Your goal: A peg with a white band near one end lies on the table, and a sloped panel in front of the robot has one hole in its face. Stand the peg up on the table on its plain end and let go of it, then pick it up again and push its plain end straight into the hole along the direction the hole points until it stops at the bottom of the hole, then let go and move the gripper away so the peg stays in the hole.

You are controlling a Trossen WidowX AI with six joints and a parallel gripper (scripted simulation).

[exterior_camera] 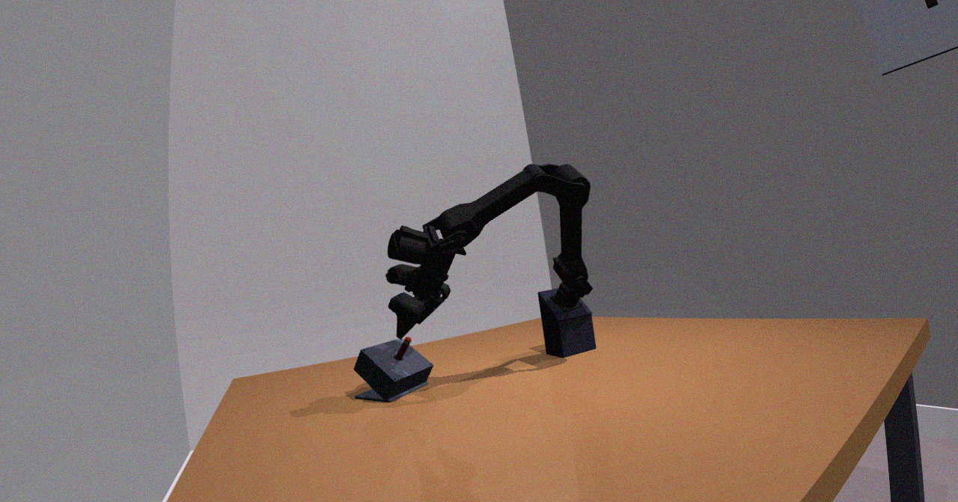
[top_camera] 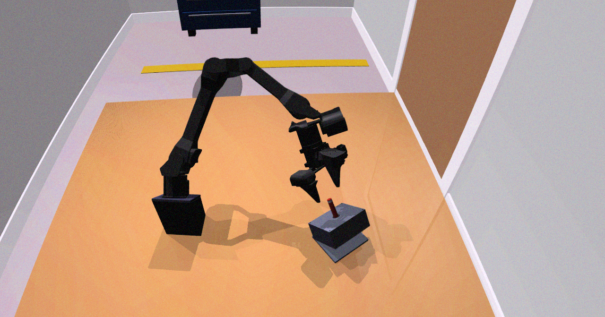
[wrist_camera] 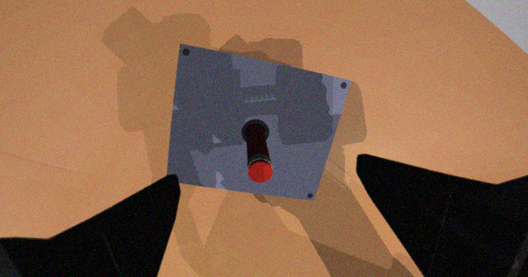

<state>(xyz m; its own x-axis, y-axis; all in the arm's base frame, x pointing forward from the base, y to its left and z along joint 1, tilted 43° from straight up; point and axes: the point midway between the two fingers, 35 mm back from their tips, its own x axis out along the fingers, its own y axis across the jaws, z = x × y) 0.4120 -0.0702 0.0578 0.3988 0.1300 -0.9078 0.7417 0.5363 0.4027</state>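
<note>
The red peg [top_camera: 333, 209] [exterior_camera: 402, 349] [wrist_camera: 257, 147] stands in the hole of the grey sloped panel [top_camera: 353, 211] [exterior_camera: 382, 354] [wrist_camera: 206, 87], tilted with the panel's face. Its banded end with the bright red cap points out of the hole; the plain end is inside and hidden, so its depth cannot be seen. My gripper [top_camera: 327, 194] [wrist_camera: 270, 173] is wide open and empty, just back from the peg's outer end. In the wrist view its fingers stand apart on either side of the peg, touching neither peg nor panel.
The panel block rests on a thin base plate [top_camera: 336, 253] on the wooden table [top_camera: 254, 289] [exterior_camera: 602, 418]. The arm's black base [top_camera: 179, 215] [exterior_camera: 569, 331] stands on the same table. A wall with a brown door runs along the right in the top view.
</note>
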